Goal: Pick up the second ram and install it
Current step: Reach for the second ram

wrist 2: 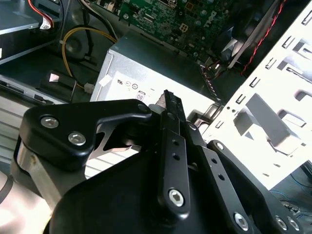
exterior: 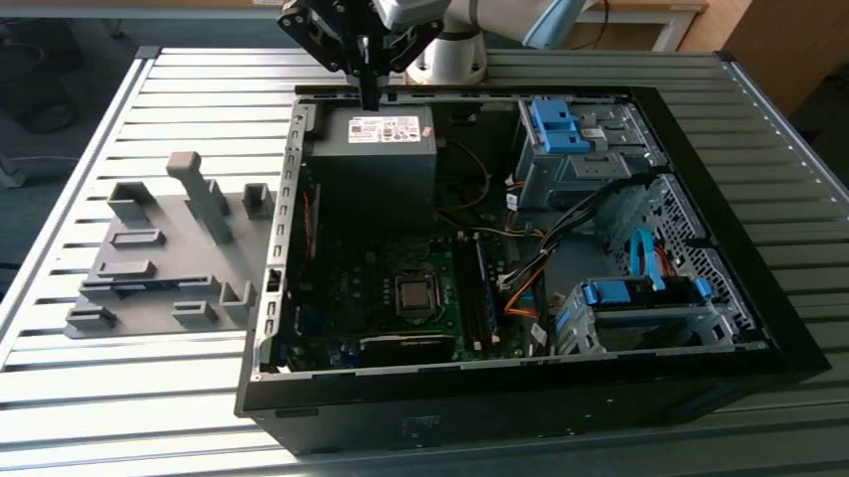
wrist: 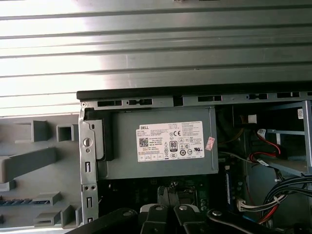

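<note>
Second ram sits in grey fixture, long axis toward the case.

The arm runs off the top of the exterior view, so most of it is out of sight. In the second wrist view the black gripper covers the near part of the grey power box, and half of the box's label is hidden. In the first wrist view the second ram is just a thin blue strip in the grey holder, cut by the picture's edge. In the exterior view it is too small to make out. The counter runs past that view's edges.
</note>
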You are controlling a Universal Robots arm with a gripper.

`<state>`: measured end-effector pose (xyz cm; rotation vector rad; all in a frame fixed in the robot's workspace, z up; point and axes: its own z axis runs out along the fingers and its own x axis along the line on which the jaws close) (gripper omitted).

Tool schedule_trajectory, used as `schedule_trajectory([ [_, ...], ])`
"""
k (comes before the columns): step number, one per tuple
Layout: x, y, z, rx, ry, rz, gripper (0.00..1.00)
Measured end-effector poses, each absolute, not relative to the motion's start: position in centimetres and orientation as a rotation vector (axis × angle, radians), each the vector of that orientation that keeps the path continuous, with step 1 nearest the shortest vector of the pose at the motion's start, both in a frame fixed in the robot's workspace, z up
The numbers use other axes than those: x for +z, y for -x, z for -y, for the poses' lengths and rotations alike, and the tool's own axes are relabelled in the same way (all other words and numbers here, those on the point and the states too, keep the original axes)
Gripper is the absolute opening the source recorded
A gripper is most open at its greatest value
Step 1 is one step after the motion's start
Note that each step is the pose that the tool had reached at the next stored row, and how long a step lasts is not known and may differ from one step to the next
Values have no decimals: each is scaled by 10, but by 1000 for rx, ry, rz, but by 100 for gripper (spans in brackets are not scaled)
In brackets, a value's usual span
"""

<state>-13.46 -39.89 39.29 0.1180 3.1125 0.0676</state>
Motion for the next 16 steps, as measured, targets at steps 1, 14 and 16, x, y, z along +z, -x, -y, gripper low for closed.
schedule_trajectory([
  [1, 393, 135, 399, 68, -118, -3113, 11],
  [14, 393, 137, 399, 68, -118, -3112, 11],
  [16, 393, 138, 399, 68, -118, -3112, 11],
])
